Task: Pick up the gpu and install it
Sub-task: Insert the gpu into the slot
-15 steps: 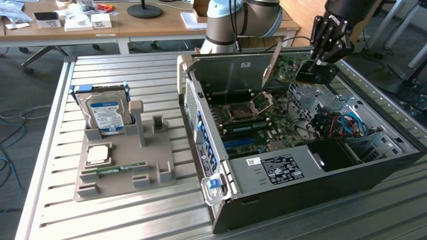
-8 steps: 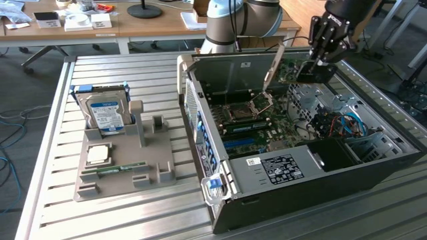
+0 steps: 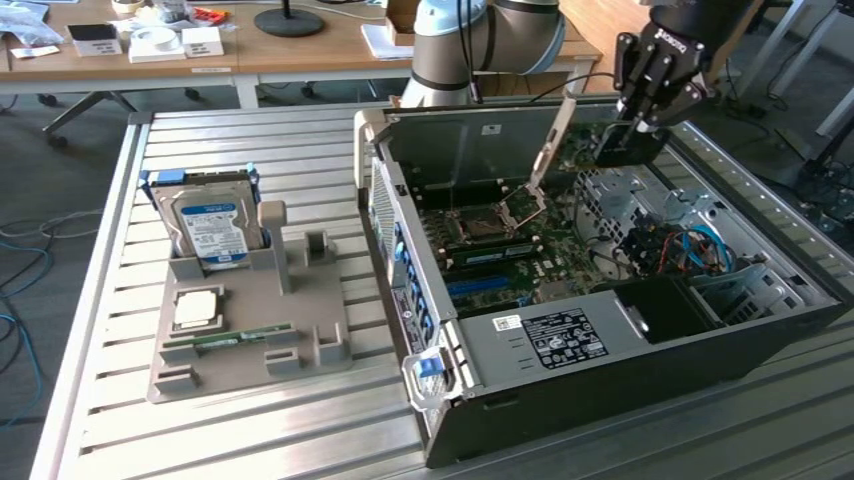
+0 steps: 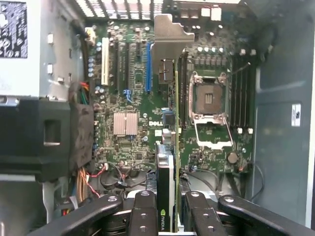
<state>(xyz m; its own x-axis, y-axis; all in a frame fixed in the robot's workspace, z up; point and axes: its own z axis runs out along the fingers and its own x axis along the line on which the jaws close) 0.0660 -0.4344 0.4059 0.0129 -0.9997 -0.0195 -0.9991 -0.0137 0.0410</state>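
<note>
In the upper right of the exterior view, the end effector [image 3: 641, 122] was clenched on the gpu [image 4: 165, 169], holding it edge-on above the motherboard [image 4: 129, 123] inside the open computer case [image 3: 587, 400], which lay on the slatted worktop [image 3: 267, 430].

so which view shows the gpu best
The wrist view: the gpu sits edge-on between the jaws, its silver bracket and black fan side clear against the motherboard. The exterior view shows the gpu as a small dark block over the open case.
</note>
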